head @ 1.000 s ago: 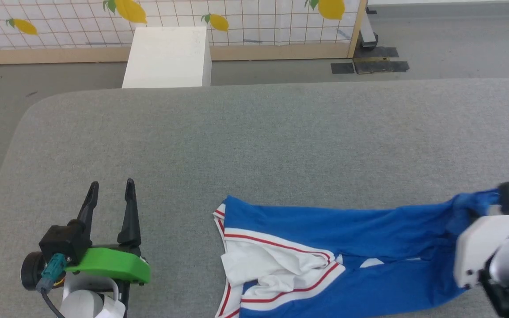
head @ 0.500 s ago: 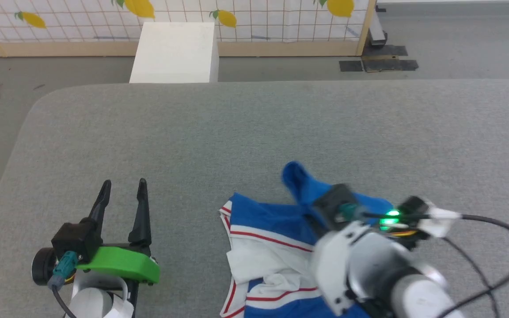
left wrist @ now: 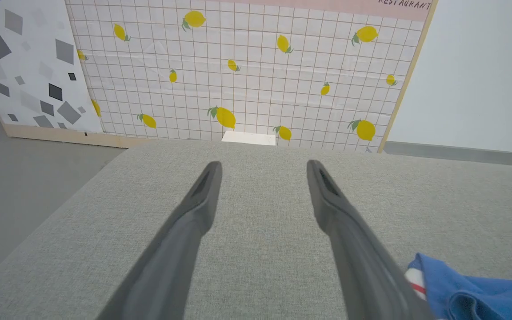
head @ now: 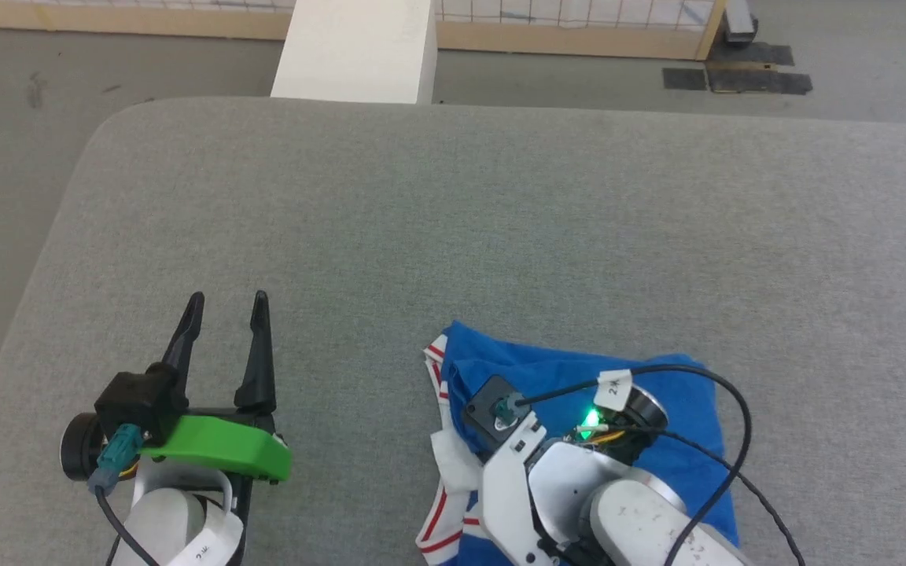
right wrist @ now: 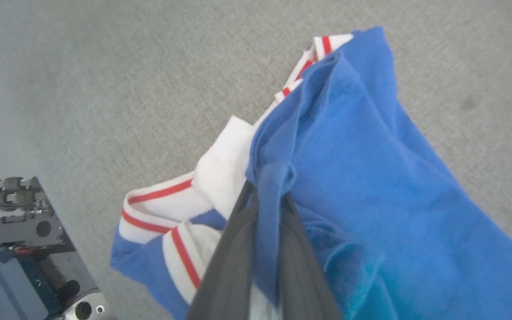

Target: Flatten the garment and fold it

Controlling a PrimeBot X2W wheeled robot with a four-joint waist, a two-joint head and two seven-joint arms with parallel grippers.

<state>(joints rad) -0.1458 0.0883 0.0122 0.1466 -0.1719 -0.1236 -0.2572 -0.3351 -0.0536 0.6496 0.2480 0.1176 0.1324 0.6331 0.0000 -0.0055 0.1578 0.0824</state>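
The garment (head: 547, 369), a bright blue jersey with white panels and red piping, lies doubled over on itself near the front of the grey table (head: 453, 236). My right gripper (right wrist: 267, 193) is shut on a bunched blue edge of the garment (right wrist: 362, 178), held over its white-and-red left side. In the head view the right wrist and its cable cover the middle of the cloth. My left gripper (head: 225, 303) stands open over bare table to the left of the garment, nothing between its fingers. A blue corner of the garment (left wrist: 474, 289) lies just right of the open left gripper (left wrist: 262, 166).
A white box (head: 355, 47) stands on the floor beyond the table's far edge, before a tall wooden-framed panel (head: 579, 35). The table's rounded left corner (head: 99, 134) drops to grey floor. The robot's base (right wrist: 20, 249) shows beside the table.
My right gripper has carried the garment's right end leftward across the table, folding the blue cloth over its white left side. The head camera tilted down. The left gripper stayed open and still.
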